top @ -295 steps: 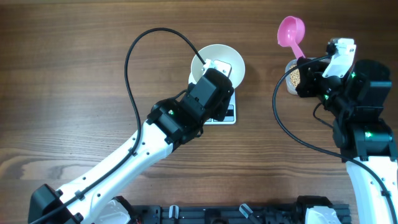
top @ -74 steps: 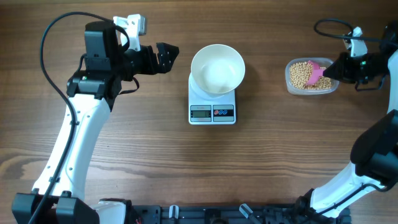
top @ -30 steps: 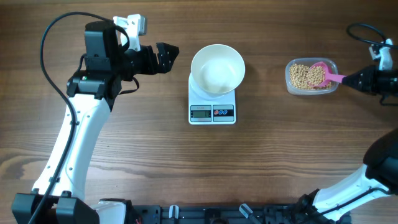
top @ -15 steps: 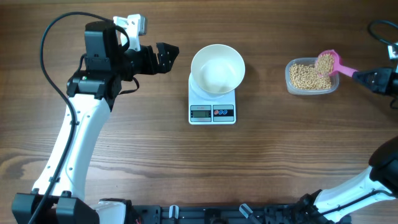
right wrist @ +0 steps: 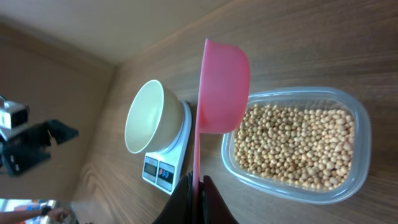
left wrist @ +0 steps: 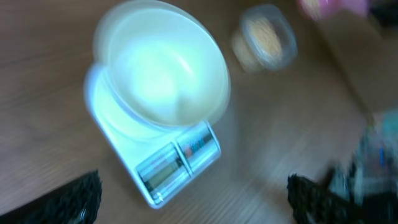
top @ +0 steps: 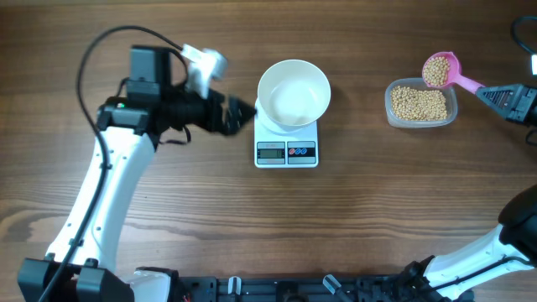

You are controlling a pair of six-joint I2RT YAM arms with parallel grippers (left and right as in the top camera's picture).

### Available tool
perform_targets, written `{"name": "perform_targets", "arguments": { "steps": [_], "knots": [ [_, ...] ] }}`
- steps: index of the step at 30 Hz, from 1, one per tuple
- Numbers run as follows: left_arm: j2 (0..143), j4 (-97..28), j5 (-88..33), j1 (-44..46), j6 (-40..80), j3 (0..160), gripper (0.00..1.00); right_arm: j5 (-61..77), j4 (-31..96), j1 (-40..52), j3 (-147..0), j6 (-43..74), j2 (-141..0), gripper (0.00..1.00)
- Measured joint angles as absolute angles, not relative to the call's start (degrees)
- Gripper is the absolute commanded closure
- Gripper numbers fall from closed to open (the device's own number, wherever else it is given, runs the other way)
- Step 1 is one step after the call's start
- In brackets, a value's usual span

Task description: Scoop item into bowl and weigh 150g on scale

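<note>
Tabletop (top: 377, 218): beans (top: 419, 103) left of right tool (top: 492, 91)

The right gripper (right wrist: 196, 190) is pinched tight on the thin handle of a pink scoop (right wrist: 222, 87); the scoop is up over the edge of a clear tub (right wrist: 364, 134) full of beans (right wrist: 298, 146); the white bowl (right wrist: 146, 118) stands on the scale (right wrist: 163, 167).

bench (top: 377, 210) layout, quick
bowl (top: 293, 92) on scale (top: 287, 152); beans (top: 419, 104) in tub (top: 391, 117) to its right, scoop (top: 436, 70) above that, my left tool (top: 243, 113) left.
</note>
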State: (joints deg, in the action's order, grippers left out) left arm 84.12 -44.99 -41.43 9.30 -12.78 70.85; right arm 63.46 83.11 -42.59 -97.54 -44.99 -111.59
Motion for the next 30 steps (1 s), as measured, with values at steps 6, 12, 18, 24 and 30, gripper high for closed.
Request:
{"name": "perform_targets", "arguments": {
  "steps": [6, 12, 18, 24, 30],
  "knots": [
    [84.1, -51.3, -39.1, 18.6, -23.7, 70.8, 0.0, 63.4, 87.8, -42.6, -97.5, -49.2, -111.6, 0.96],
    [84.0, -51.1, -30.3, 28.2, -25.7, 70.8, 0.0, 63.8, 90.0, -41.6, -97.5, -51.6, -111.6, 0.96],
    [82.9, -46.9, -19.2, 28.4, -17.5, 70.8, 0.0, 66.1, 88.6, -34.9, -97.5, -52.0, -111.6, 0.96],
    [82.8, -46.6, -13.7, 28.3, -12.4, 70.9, 0.0, 67.9, 82.9, -27.8, -97.5, -49.5, -111.6, 0.96],
    [82.8, -49.4, -11.2, 28.3, -9.7, 70.9, 0.0, 68.6, 79.6, -22.6, -97.5, -46.0, -111.6, 0.96]
  ]
}}
